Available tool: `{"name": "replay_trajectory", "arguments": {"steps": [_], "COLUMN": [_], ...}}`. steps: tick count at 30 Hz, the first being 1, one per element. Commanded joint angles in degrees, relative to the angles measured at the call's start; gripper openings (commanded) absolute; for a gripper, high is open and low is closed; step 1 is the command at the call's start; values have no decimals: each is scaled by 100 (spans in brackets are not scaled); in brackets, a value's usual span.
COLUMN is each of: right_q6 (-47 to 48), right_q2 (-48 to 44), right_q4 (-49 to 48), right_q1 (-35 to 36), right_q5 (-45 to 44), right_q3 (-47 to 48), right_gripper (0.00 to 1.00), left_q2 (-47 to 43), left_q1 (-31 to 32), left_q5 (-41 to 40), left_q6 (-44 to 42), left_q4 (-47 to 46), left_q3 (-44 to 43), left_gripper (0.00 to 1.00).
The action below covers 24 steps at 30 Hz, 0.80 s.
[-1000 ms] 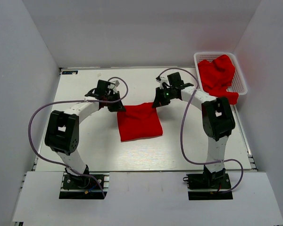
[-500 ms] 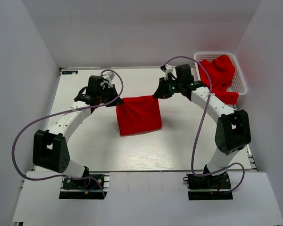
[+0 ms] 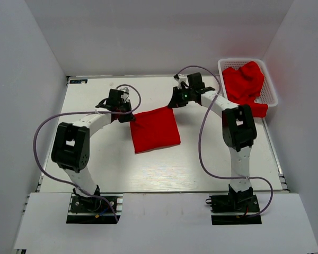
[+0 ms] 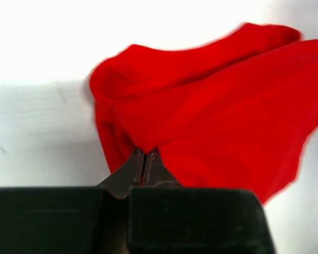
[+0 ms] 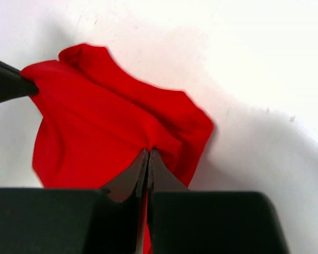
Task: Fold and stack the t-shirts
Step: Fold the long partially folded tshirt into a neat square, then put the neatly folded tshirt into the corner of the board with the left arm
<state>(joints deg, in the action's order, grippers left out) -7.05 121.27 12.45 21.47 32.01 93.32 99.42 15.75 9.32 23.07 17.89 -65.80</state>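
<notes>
- left gripper [image 4: 144, 159]: jaws pinched together on a bunched far corner of the bright red cloth t-shirt [image 3: 155, 129]
- right gripper [image 5: 148, 156]: jaws likewise clamped on the shirt's other far corner
- the shirt is folded to a rough square mid-table and spans between the two grippers, near part lying on the white plank-lined tabletop [image 3: 106, 169]
- plain white walls [image 3: 148, 37] close in the table on the left, far and right sides
- white plastic mesh basket [image 3: 272, 89] at the far right corner holds a heap of red t-shirts [image 3: 245, 79], one spilling over its near rim
- only the top view shows the basket, both arms and the purple cables [image 3: 34, 140]
- only the wrist views show the pinches up close, with cloth wrinkled at each
- the right wrist view also catches the left gripper's dark tip on the opposite corner
</notes>
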Motion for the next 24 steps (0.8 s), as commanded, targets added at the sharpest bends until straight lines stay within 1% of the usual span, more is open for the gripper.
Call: {"name": "replay_trajectory", "arguments": {"steps": [1, 2, 3, 4, 5, 6, 9, 10, 12, 13, 14, 15, 16, 17, 18, 19, 20, 21, 22, 24], "right_q6": [37, 46, 20, -85, -104, -139, -78, -8, 98, 185, 178, 178, 169, 125, 134, 116, 64, 11, -33, -200], "right_q2": [326, 388, 484, 537, 633, 660, 670, 522, 380, 162, -101, -382, -533, -848, -1164, -1324, -1465, -1814, -1913, -2247], "right_q4": [-252, -269, -278, -269, -226, -225, 46, 82, 222, 206, 171, 109, 22, -23, -145, -251, -304, -348, -392, -453], "right_q1": [-64, -82, -73, -73, -82, -108, -126, -117, -126, -109, -108, -117, -108, -117, -135, -135, -143, -170, -153, -187], "right_q5": [51, -1, -97, -72, -37, -19, -2, 42, 51, 34, -36, -54, -107, -238, -309, -344, -423, -467, -468, -371], "right_q3": [704, 775, 958, 1030, 1091, 1240, 1565, 1601, 1549, 1410, 1139, 988, 464, 259, 57, -502, -690, -840, -1111, -1569], "right_gripper": [0, 0, 4, 20, 42, 90, 90, 90, 90, 90, 90, 90, 90, 90, 90, 90, 90, 90, 90, 90], "left_q2": [68, 261, 341, 429, 560, 561, 431, 429, 359, 229, 166, 87, 17, -158, -272, -387, -466, -606, -608, -608], "left_q1": [-125, -177, -177, -230, -230, -300, -361, -362, -423, -423, -423, -423, -371, -371, -284, -283, -231, -230, -230, -230], "left_q5": [-387, -387, -387, -387, -553, -615, -879, -879, -879, -810, -583, -485, -388, -161, -63, 329, 551, 684, 798, 799], "left_q6": [5, -48, -48, -118, -66, -66, -66, -118, -188, -189, -241, -242, -242, -320, -373, -487, -488, -435, -435, -338], "left_q4": [-233, -286, -286, -286, -51, 56, 127, 127, 250, 302, 303, 181, 101, -4, -344, -556, -767, -926, -1163, -1165], "left_q3": [-476, -530, -583, -748, -881, -1099, -1215, -1268, -1400, -1400, -1400, -1192, -1068, -753, -559, -357, 28, 197, 330, 498], "left_gripper": [4, 8, 35, 60, 93, 100, 100, 100, 100, 100, 100, 100, 100, 100, 100, 100, 100, 100, 100, 100]}}
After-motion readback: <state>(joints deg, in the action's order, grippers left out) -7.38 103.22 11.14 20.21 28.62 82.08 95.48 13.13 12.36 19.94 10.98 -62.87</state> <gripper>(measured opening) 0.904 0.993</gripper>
